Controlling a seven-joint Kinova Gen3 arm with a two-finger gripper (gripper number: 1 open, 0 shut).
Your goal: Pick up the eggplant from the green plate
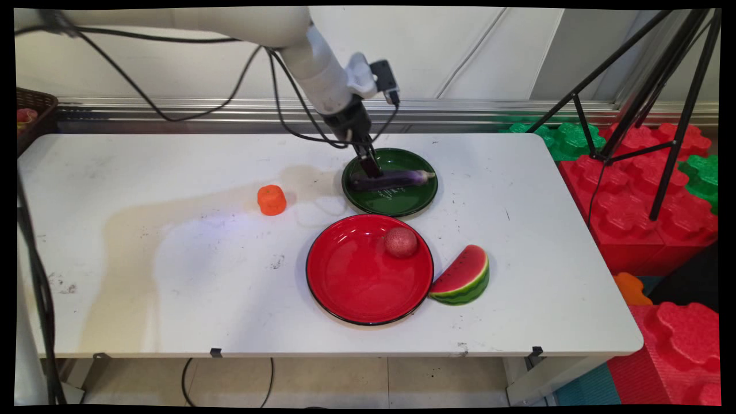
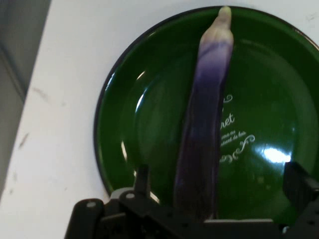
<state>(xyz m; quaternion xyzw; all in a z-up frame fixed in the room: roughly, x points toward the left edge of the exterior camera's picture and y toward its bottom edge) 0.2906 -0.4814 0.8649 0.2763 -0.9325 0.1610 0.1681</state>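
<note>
Over green plate [image 1: 402, 204], gripper [image 1: 371, 168] w/ fingers spread astride eggplant [image 1: 397, 179]; off-centre squeeze could roll it off rim

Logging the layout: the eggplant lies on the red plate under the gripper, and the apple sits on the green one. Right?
Swapped. The main view shows the eggplant on the green plate under the gripper; the apple sits on the red plate.

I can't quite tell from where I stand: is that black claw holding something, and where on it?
It isn't holding anything. The black gripper is down at the dark end of the long purple eggplant lying in the green plate, but it isn't clamped on it.
</note>
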